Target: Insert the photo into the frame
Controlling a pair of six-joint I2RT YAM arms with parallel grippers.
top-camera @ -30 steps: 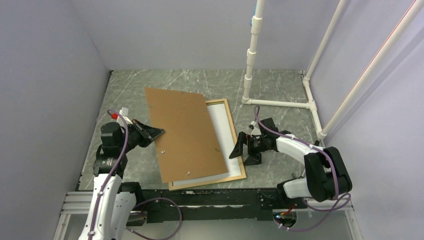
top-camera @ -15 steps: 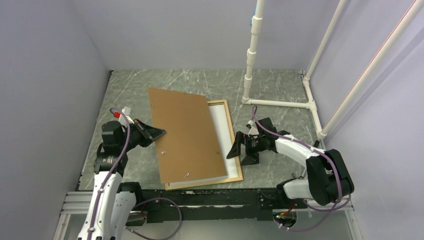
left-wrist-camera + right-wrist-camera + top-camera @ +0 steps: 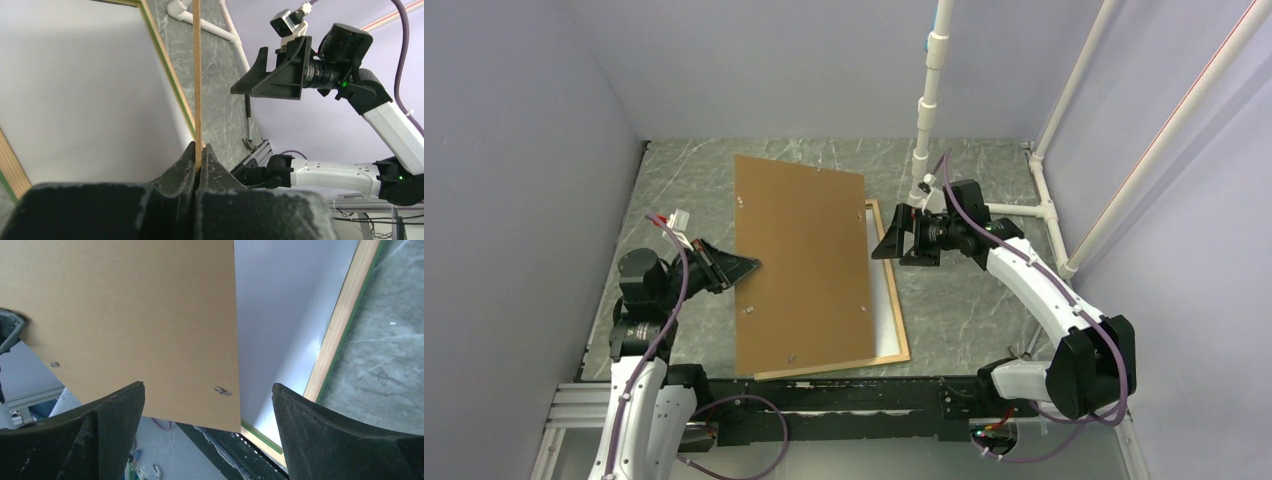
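Note:
My left gripper (image 3: 746,266) is shut on the left edge of the brown backing board (image 3: 799,265) and holds it tilted up over the frame. In the left wrist view the board (image 3: 196,75) runs edge-on between the closed jaws of the left gripper (image 3: 199,155). The frame (image 3: 894,310) lies flat with its light wood rail up and a green edge (image 3: 345,325). The photo (image 3: 882,300) lies inside it, white back up (image 3: 285,315), mostly hidden under the board (image 3: 125,315). My right gripper (image 3: 899,243) is open and empty, raised beside the board's far right corner (image 3: 207,386).
A white pipe stand (image 3: 929,110) rises at the back right, its base pipes (image 3: 984,208) running along the marbled table (image 3: 684,170). Grey walls close the left, back and right. The black rail (image 3: 854,395) marks the near edge.
The left gripper has swung the board up and straighter over the frame. The right gripper has left the frame's right rail, risen and moved toward the back. The frame slid slightly left.

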